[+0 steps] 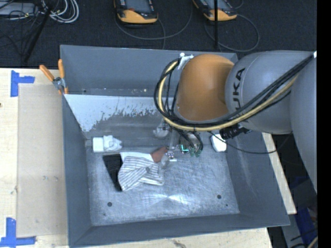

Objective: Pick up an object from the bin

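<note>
Centrally on the bin (199, 187) floor: crumpled striped white cloth (135, 170), overlapping a black item (111, 170) on its left. Gripper (166, 158) at the cloth's right edge; spread or closed, cannot tell. White block (106, 144) nearer the back wall.

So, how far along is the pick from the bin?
Done: the arm is down inside the grey metal bin. In hand: the gripper sits at the right edge of the striped white-and-grey cloth, beside a small reddish-brown piece; a grasp isn't visible. Left: gripping and lifting; the cloth lies on the floor.
</note>
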